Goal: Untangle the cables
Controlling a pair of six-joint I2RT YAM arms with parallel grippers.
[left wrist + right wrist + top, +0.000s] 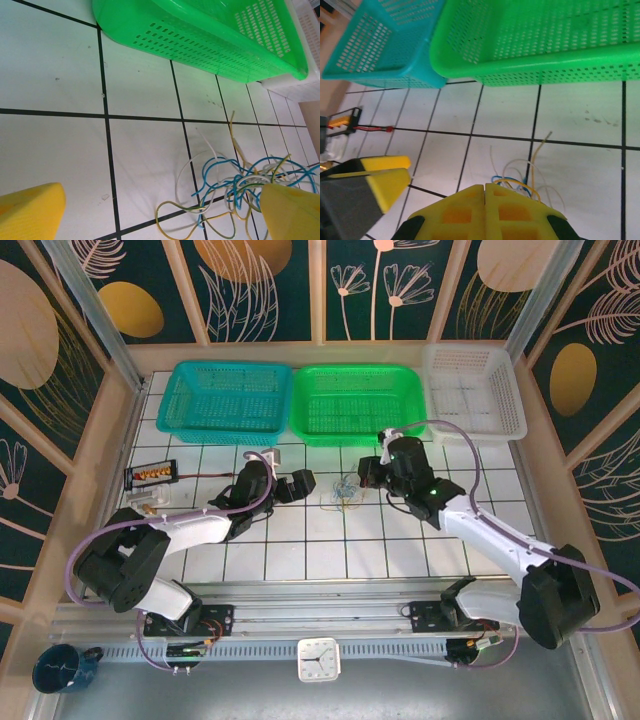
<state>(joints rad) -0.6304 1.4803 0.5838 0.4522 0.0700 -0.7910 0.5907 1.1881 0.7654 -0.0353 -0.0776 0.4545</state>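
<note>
Blue-yellow cables (521,185) just beyond closed right claw (485,189)

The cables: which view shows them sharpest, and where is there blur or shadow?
Left wrist: cables sharp, casting faint soft shadows on the tiles; the near left fingers blurred. Right wrist: cables fairly clear, partly behind the soft-edged right gripper. Top external: even light, cables tiny.

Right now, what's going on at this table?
A tangle of thin blue, yellow and white cables lies on the tiled table before the green basket, between the two grippers. The right gripper is shut at the tangle's edge; whether it pinches a strand is hidden. The left gripper hangs wide open beside it, holding nothing.
</note>
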